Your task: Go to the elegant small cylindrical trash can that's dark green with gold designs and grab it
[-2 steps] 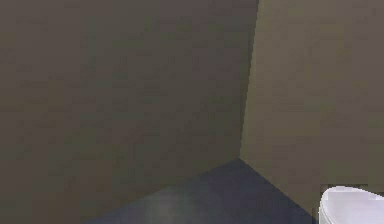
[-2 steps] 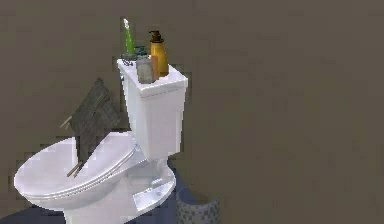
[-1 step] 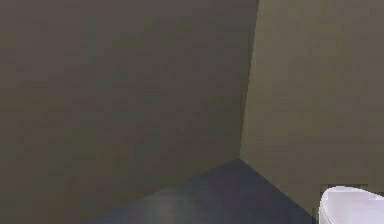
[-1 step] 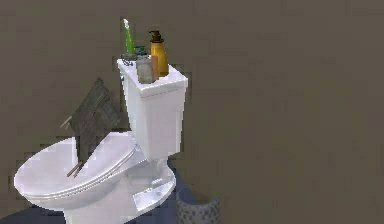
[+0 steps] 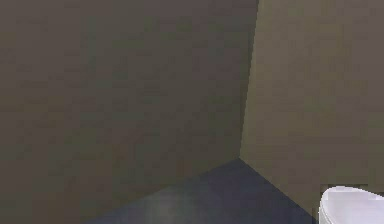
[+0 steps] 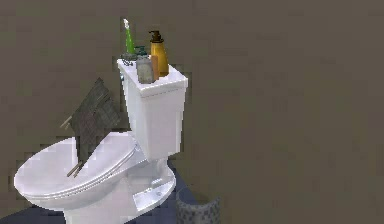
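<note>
A short dark cylinder with a pale pattern (image 6: 197, 210) stands on the floor at the arm side view's bottom edge, just right of the toilet's base; its lower part is cut off by the picture's edge. Its shape fits a small trash can, but I cannot make out green or gold on it.
A white toilet (image 6: 95, 175) with its lid down stands against the brown wall; its rim shows again at the forward view's lower right (image 5: 352, 205). On the tank (image 6: 155, 105) stand an orange bottle (image 6: 158, 52), a green bottle (image 6: 129, 38) and a grey bottle. A grey textured sheet (image 6: 95, 115) leans beside the tank. The forward view faces a wall corner (image 5: 245, 100) over dark blue floor (image 5: 215, 195).
</note>
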